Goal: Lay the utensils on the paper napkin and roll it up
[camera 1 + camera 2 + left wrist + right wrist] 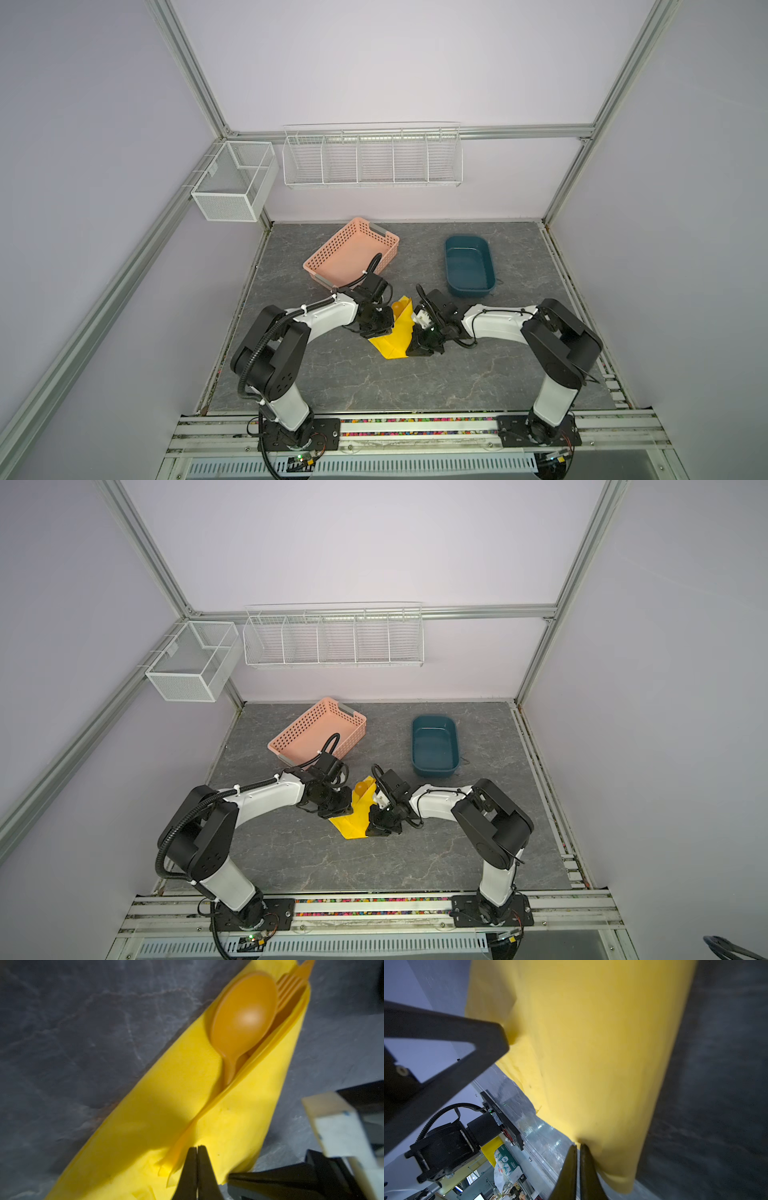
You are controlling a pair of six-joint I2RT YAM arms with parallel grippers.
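Your left claw (197,1147) shut, tips on thin yellow paper napkin (135,1126) — right claw (578,1145) pinched its edge; orange plastic spoon (243,1016), fork (288,987) lay inside.

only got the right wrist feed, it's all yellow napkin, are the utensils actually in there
Observer: Yes. In the left wrist view the spoon and fork lie in the fold of the paper napkin, their heads poking out.
Operator: what's the left gripper doing
Observer: The left gripper is shut, with its tips against the napkin's folded flap.
Operator: anything close to the bundle
Observer: In both top views the pink basket and the blue tub sit farther back on the table, apart from the napkin.
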